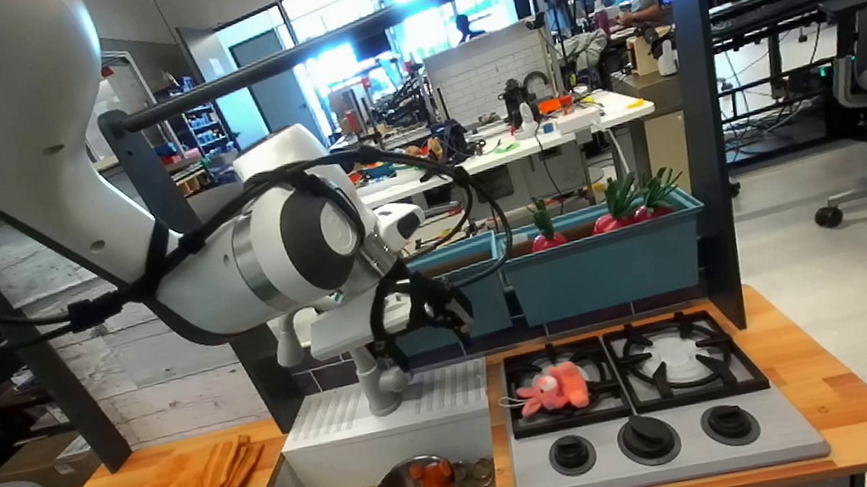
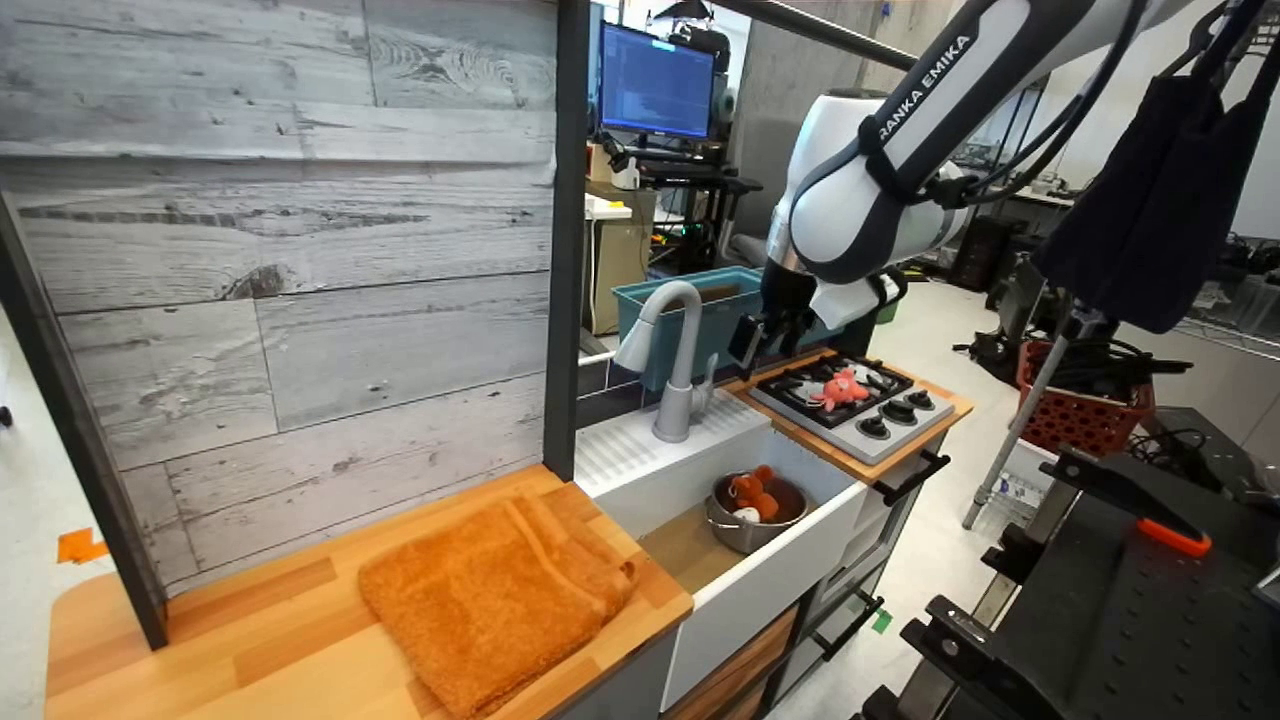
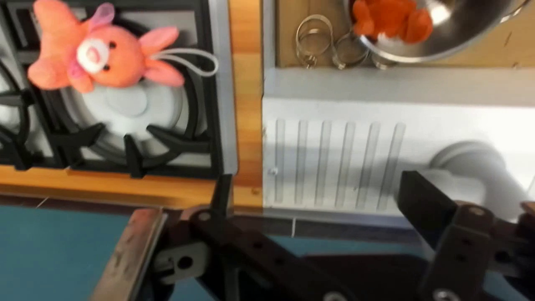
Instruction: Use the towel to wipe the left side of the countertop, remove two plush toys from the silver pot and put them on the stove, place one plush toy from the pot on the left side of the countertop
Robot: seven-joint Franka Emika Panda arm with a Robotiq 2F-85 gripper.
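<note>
On the pale wooden countertop (image 2: 288, 645), nearest in an exterior view, a folded orange cloth towel (image 2: 490, 600) is laid. Beyond, a round shiny metal pot (image 2: 745, 537) is set in the white sink (image 2: 745, 615), red-orange plush (image 2: 765, 505) held inside, the number of toys unclear. Farther off, a coral-pink plush toy (image 2: 842, 390) is laid on the black-grated, silver-grey stove (image 1: 691, 445). The black two-fingered gripper (image 3: 317, 186), spread wide, is held before a teal planter (image 1: 486, 304).
</note>
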